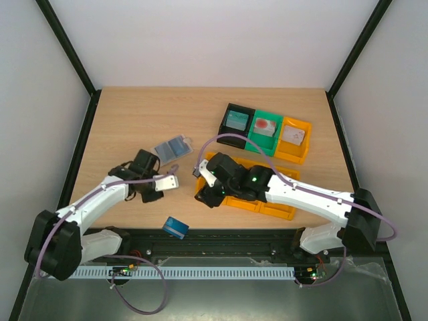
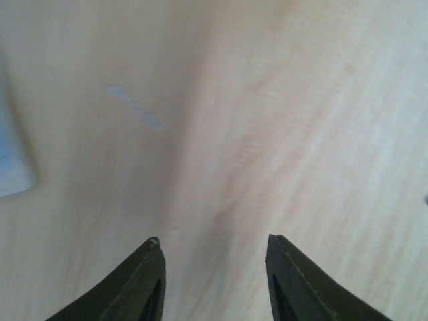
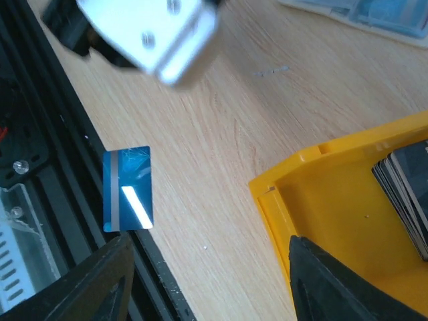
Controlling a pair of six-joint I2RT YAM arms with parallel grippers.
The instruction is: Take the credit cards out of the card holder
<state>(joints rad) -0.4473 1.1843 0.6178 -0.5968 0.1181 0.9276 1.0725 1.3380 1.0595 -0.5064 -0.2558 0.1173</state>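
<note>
The card holder (image 1: 172,148) lies open on the table, blue-grey inside up, and shows at the top right of the right wrist view (image 3: 374,13). A blue credit card (image 1: 177,227) with a grey stripe rests at the table's near edge, partly over the black rail (image 3: 127,188). My left gripper (image 1: 170,182) hovers just in front of the card holder, open over bare wood (image 2: 214,244). My right gripper (image 1: 202,184) is open too (image 3: 210,267), spanning the gap between the blue card and the yellow bin's corner. Neither holds anything. No red card shows.
A long yellow bin (image 1: 267,197) under my right arm holds a stack of dark cards (image 3: 408,194). Black (image 1: 237,120), green (image 1: 264,127) and yellow (image 1: 294,137) bins stand at the back right. A black rail (image 1: 234,234) runs along the near edge.
</note>
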